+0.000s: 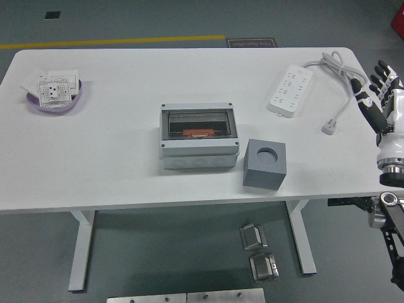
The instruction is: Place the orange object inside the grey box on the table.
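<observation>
orange object (198, 132): flat, lay inside rectangular grey box (199, 137) behind its clear lid | right hand (381, 101): at table's (113, 145) right edge, fingers extended, holding nothing | cube with round hole (265, 163) just beside box

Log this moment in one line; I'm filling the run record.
orange object: inside grey box | right hand: open, table's right edge | left: unseen
</observation>
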